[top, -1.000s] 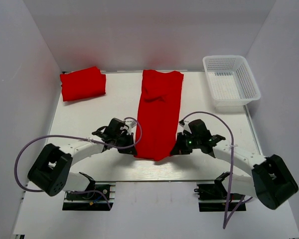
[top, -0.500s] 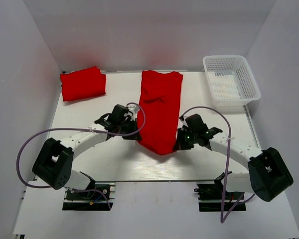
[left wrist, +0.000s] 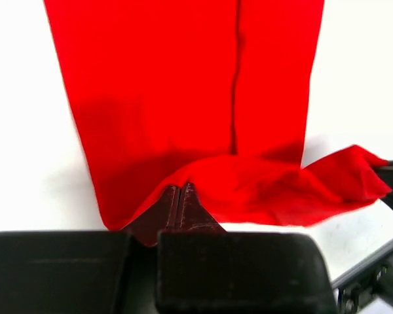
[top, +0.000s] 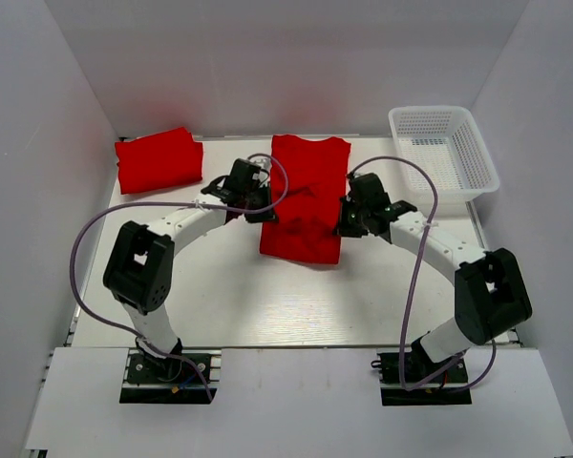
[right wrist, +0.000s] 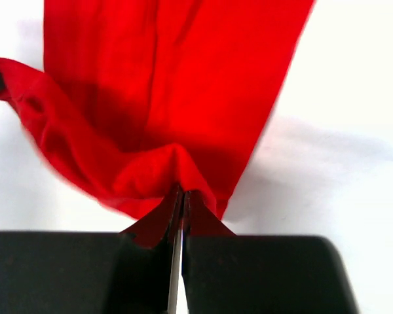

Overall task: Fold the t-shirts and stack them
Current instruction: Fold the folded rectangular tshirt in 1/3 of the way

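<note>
A long red t-shirt (top: 304, 196), folded into a strip, lies on the middle of the white table. Its near end is lifted and carried back over the rest. My left gripper (top: 261, 210) is shut on the near left corner of that shirt (left wrist: 183, 98), its fingertips (left wrist: 181, 196) pinching the hem. My right gripper (top: 343, 218) is shut on the near right corner of the same shirt (right wrist: 177, 85). A second red t-shirt (top: 159, 159), folded, lies at the far left corner.
A white mesh basket (top: 443, 157) stands at the far right corner. White walls close the table on the left, back and right. Purple cables loop from both arms above the table.
Both grippers have moved away from the bases toward the back, carrying the shirt's near end up and over the rest. The strip now looks about three quarters as long.
</note>
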Robot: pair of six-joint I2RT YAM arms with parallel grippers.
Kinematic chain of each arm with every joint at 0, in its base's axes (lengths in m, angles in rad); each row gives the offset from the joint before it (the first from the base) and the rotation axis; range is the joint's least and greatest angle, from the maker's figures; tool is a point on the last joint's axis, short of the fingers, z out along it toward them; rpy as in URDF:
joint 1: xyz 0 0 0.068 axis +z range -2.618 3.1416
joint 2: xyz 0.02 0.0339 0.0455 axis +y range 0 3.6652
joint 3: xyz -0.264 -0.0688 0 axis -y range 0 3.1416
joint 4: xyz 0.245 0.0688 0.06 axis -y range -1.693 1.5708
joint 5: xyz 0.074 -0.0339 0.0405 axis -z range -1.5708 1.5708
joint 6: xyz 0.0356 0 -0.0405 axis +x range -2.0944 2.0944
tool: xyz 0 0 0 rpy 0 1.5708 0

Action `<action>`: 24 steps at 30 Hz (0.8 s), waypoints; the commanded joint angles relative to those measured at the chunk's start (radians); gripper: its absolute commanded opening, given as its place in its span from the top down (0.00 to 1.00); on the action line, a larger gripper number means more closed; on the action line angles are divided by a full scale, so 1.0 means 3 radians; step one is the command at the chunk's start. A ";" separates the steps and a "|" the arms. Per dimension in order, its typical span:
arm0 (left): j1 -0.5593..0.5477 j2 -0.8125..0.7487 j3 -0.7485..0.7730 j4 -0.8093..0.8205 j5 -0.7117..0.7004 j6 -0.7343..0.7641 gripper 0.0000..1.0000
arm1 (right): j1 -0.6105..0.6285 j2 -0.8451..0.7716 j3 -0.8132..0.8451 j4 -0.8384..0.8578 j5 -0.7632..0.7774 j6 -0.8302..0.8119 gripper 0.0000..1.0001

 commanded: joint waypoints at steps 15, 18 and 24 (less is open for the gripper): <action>0.0277 0.0706 0.1183 -0.0148 -0.0129 0.0357 1.00 | -0.0348 0.0744 0.1031 -0.0115 0.0160 -0.0307 1.00; 0.0308 0.0758 0.1219 -0.0076 -0.0058 0.0358 1.00 | -0.0394 0.0887 0.1072 0.0008 -0.0023 -0.0338 1.00; 0.0405 0.0870 0.1250 0.0077 0.0014 0.0388 1.00 | -0.0466 0.1096 0.1230 0.0217 -0.0080 -0.0424 1.00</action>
